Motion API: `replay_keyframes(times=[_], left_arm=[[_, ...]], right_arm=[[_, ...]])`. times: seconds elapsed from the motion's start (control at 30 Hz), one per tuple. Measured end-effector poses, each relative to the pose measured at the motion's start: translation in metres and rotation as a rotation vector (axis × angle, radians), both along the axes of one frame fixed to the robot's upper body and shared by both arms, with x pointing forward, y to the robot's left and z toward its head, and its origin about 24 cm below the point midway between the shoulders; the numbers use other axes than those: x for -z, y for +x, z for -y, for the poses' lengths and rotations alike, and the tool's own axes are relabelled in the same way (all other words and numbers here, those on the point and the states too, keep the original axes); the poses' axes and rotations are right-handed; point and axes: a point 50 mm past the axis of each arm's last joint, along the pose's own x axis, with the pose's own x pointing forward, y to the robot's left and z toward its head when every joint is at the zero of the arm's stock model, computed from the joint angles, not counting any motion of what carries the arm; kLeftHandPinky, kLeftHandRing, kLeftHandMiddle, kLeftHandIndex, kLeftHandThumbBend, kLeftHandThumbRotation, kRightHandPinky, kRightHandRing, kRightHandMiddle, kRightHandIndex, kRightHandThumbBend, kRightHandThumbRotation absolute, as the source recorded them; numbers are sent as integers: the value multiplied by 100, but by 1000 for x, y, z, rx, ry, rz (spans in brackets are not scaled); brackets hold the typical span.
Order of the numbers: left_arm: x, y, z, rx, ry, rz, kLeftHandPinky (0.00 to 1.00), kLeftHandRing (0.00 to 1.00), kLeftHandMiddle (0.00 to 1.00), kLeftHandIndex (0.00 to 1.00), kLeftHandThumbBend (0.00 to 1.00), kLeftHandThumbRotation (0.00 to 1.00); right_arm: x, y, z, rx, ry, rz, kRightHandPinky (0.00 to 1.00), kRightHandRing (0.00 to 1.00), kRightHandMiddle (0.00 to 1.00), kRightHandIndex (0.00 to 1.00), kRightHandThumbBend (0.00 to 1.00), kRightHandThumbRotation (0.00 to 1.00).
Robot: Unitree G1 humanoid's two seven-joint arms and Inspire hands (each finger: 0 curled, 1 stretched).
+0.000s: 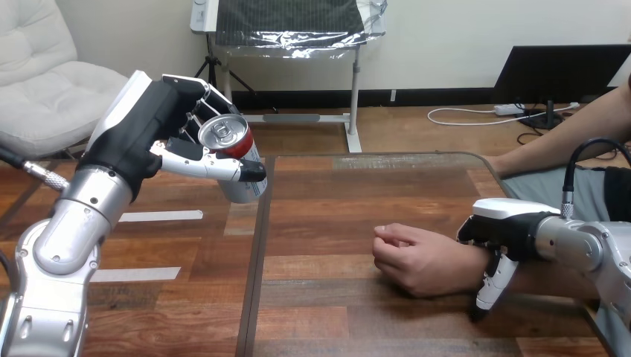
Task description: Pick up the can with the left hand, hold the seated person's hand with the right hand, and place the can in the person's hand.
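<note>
Gripping the can [225, 134] at the upper left, the left hand [149, 130] holds it high, ready to carry over. At lower right, the right hand [510, 223] is open around the person's wrist [463, 262], ready to steady it.

can [223, 135]: shiny metal top, glossy red side; table [335, 223]: grained wood, slight sheen.

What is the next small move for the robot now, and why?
Probably close the right robot hand round the person's wrist. The can is already lifted clear of the wooden table, the right robot hand is still open around the person's wrist, and the person's hand rests loosely closed on the table, apart from the can.
</note>
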Motion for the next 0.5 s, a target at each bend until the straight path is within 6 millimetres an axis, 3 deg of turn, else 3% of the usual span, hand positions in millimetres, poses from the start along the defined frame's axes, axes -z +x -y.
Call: replay_keyframes(times=[0.5], left_arm=[[0,0,0,0,-1,0,27,32,37,39,81,0]], right_arm=[[-1,1,1,1,-6,-8,63,79,85,85,100,5]])
